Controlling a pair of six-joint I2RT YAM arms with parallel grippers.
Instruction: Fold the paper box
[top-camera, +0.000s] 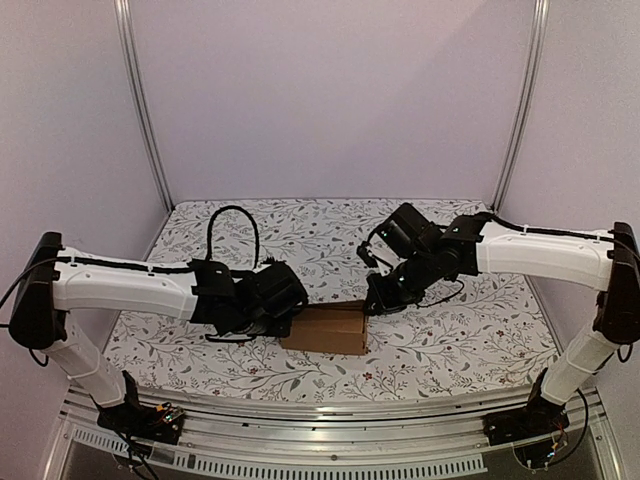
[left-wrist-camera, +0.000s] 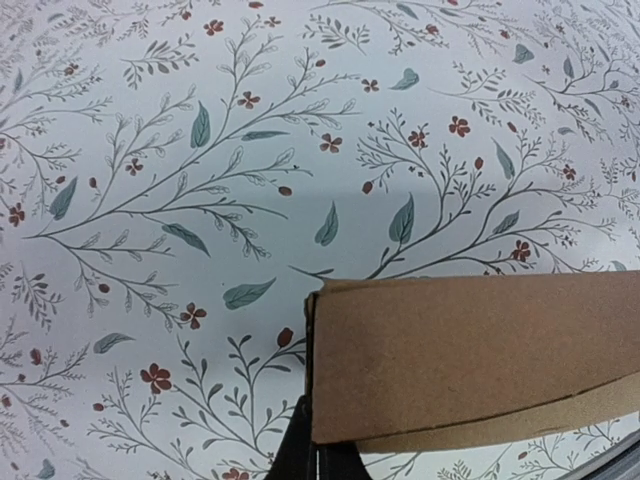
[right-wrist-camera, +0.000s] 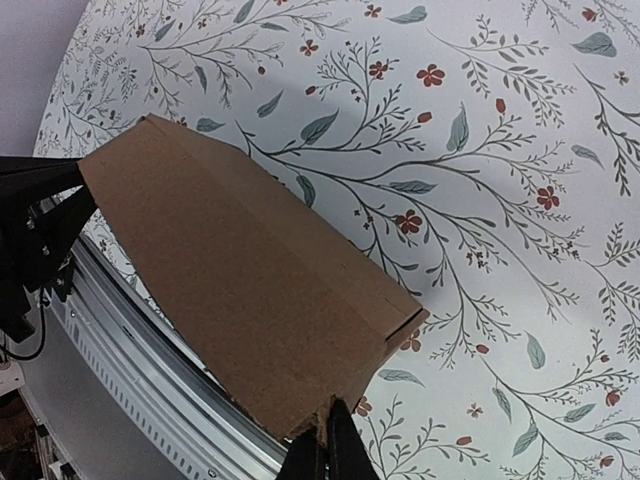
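Observation:
The paper box (top-camera: 325, 330) is a small elongated box of plain brown cardboard, near the front middle of the floral table between my two arms. My left gripper (top-camera: 293, 312) is at its left end. In the left wrist view the box (left-wrist-camera: 470, 350) fills the lower right, and the left gripper (left-wrist-camera: 318, 458) is shut with the box's left end wall pinched between its fingers. My right gripper (top-camera: 375, 300) is at the box's right end. The right wrist view shows the box (right-wrist-camera: 240, 270) from above, with the right gripper (right-wrist-camera: 328, 445) shut on its near corner edge.
The aluminium front rail (top-camera: 330, 420) runs just below the box and also shows as a rail (right-wrist-camera: 150, 380) in the right wrist view. A black cable loop (top-camera: 232, 230) stands behind the left arm. Frame posts (top-camera: 145, 100) rise at the back corners.

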